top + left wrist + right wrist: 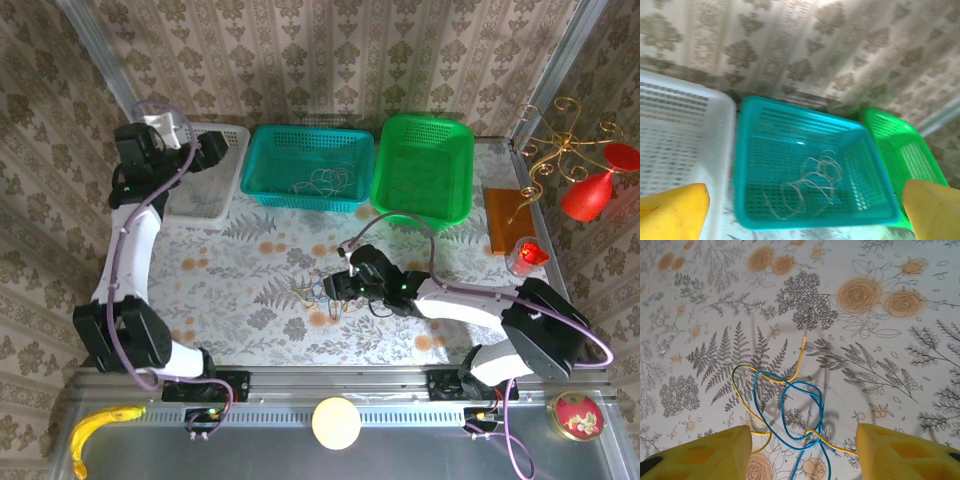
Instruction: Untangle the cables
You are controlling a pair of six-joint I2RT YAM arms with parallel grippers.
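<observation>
my right gripper (800, 435) hangs open over the tangle (790, 402) on the table (900, 365). blue and yellow wires lie between its fingers (705, 452) and stretch straight ahead. left gripper (802, 190) is open too, far off by the teal basket (800, 107), where a pale wire (810, 182) lies. right is nearer.
</observation>
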